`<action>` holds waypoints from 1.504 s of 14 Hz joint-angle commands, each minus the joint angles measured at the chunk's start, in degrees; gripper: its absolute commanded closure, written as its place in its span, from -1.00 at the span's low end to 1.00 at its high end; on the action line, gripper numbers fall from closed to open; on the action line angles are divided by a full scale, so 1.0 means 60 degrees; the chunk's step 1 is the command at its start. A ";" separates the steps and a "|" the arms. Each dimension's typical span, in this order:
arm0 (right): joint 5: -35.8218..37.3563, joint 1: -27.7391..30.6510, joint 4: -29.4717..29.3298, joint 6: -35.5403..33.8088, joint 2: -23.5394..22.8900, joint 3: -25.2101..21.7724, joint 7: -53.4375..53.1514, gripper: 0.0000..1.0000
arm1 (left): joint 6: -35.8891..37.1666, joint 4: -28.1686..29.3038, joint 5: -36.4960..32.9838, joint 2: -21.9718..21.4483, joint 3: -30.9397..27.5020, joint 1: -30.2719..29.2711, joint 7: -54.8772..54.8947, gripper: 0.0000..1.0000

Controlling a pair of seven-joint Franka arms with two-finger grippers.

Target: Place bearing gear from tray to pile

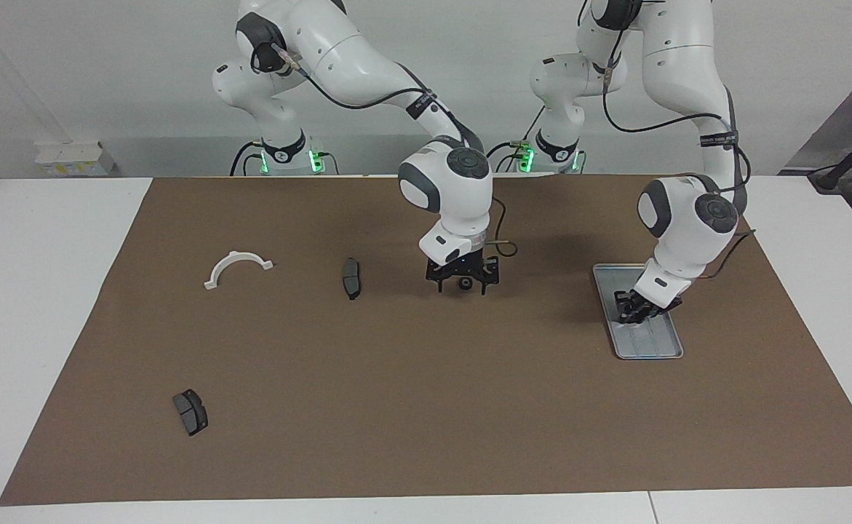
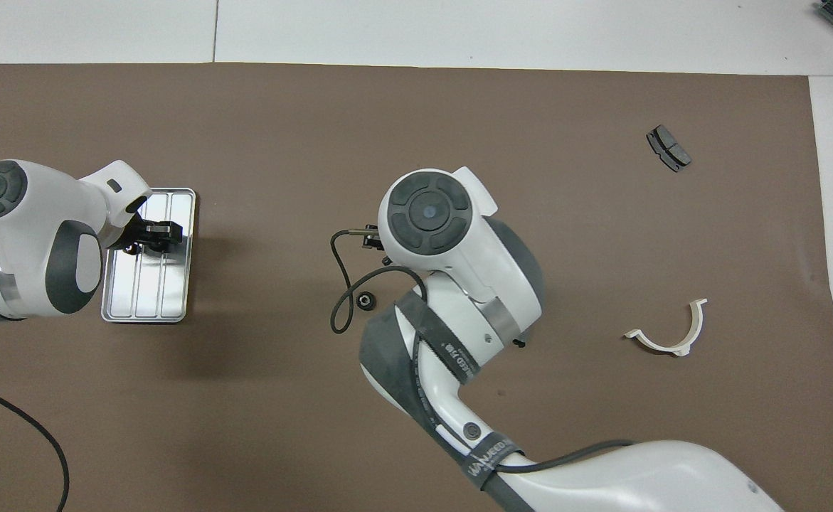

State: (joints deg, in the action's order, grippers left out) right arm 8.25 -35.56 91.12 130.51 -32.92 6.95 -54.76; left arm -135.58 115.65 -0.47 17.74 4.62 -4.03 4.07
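Observation:
The silver-grey tray [image 1: 655, 346] [image 2: 149, 299] lies toward the left arm's end of the brown mat. My left gripper [image 1: 633, 309] [image 2: 154, 237] is low inside it, over the spot where one bearing gear lies, and hides that gear. A second small black bearing gear [image 2: 130, 247] peeks out beside the wrist. The pile is a single bearing gear [image 1: 463, 284] [image 2: 364, 301] at the middle of the mat. My right gripper [image 1: 463, 285] is above the mat, open, coming down toward that gear. In the overhead view the gear is in plain sight.
Two dark brake pads [image 1: 351, 278] [image 1: 190, 412] and a white half-ring clip [image 1: 238, 268] [image 2: 669, 333] lie toward the right arm's end. The right arm's loose cable [image 2: 338, 284] loops over the mat beside the middle gear.

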 commanded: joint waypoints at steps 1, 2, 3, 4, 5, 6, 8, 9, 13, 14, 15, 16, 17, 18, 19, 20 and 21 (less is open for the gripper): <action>0.0164 -0.0282 0.0911 0.0834 0.0258 -0.0001 -0.0409 -0.97 | 0.0666 -0.0406 0.0020 0.0032 -0.0037 0.0042 0.0113 0.53; 0.0178 -0.0328 0.0956 0.0807 0.0243 -0.0001 -0.0497 -0.97 | 0.0973 -0.0698 0.0020 0.0047 -0.0037 0.0057 0.0099 0.59; 0.0178 -0.0357 0.1000 0.0777 0.0258 -0.0001 -0.0512 -0.90 | 0.1223 -0.0991 0.0020 0.0076 -0.0022 0.0086 0.0055 0.62; 0.0178 -0.0357 0.1000 0.0734 0.0272 -0.0001 -0.0527 -0.84 | 0.1341 -0.1168 0.0020 0.0076 -0.0037 0.0217 0.0026 0.67; 0.0178 -0.0430 0.1000 0.0704 0.0272 -0.0001 -0.0542 -0.75 | 0.1429 -0.1330 0.0035 0.0076 -0.0037 0.0334 0.0011 0.72; 0.0178 -0.0445 0.1000 0.0704 0.0272 -0.0001 -0.0556 -0.57 | 0.1561 -0.1462 0.0035 0.0076 -0.0037 0.0408 -0.0033 0.72; 0.0222 -0.0474 0.1000 0.0558 0.0272 -0.0016 -0.0556 0.04 | 0.1781 -0.1711 0.0078 0.0076 -0.0022 0.0525 -0.0223 0.75; 0.0309 -0.0475 0.1000 0.0499 0.0287 -0.0016 -0.0556 0.37 | 0.1796 -0.1770 0.0093 0.0076 -0.0022 0.0627 -0.0311 0.80; 0.0719 -0.0446 0.0985 0.0250 0.0389 -0.0016 -0.0820 1.00 | 0.1709 -0.1815 0.0108 0.0062 0.0007 0.1344 -0.1655 0.81; 0.0720 -0.0387 0.0985 0.0105 0.0535 -0.0016 -0.0820 1.00 | 0.1651 -0.1786 0.0108 0.0076 0.0007 0.1549 -0.2022 0.81; 0.0720 -0.0329 0.1014 -0.0013 0.0754 -0.0016 -0.0820 1.00 | 0.1636 -0.1771 0.0108 0.0076 0.0007 0.1783 -0.2417 0.81; 0.0720 -0.0154 0.1218 -0.0086 0.1046 -0.0016 -0.0762 1.00 | 0.1621 -0.1742 0.0108 0.0062 0.0007 0.2032 -0.2798 0.81; 0.0735 0.0109 0.1713 0.0000 0.1484 -0.0016 -0.0689 1.00 | 0.1505 -0.1669 0.0123 0.0062 0.0007 0.2310 -0.3280 0.81; 0.0735 0.0372 0.2414 0.0117 0.2054 -0.0016 -0.0500 1.00 | 0.1359 -0.1538 0.0123 0.0033 0.0007 0.2661 -0.3836 0.81; 0.0735 0.0651 0.3073 0.0248 0.2640 -0.0016 -0.0396 1.00 | 0.1212 -0.1449 0.0123 0.0018 0.0007 0.3012 -0.4436 0.81; 0.0735 0.1059 0.3718 0.0322 0.3269 -0.0016 -0.0149 1.00 | 0.1109 -0.1318 0.0123 -0.0011 0.0007 0.3480 -0.5037 0.81; 0.0720 0.1455 0.4247 0.0352 0.3725 -0.0016 0.0463 1.00 | 0.1007 -0.1201 0.0123 -0.0055 0.0007 0.3832 -0.5478 0.81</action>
State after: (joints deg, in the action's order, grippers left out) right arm 11.61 -31.11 106.15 130.49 -19.27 6.28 -55.83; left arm -127.46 106.49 -0.36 18.14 5.65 14.74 -23.95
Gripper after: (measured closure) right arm 0.652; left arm 0.643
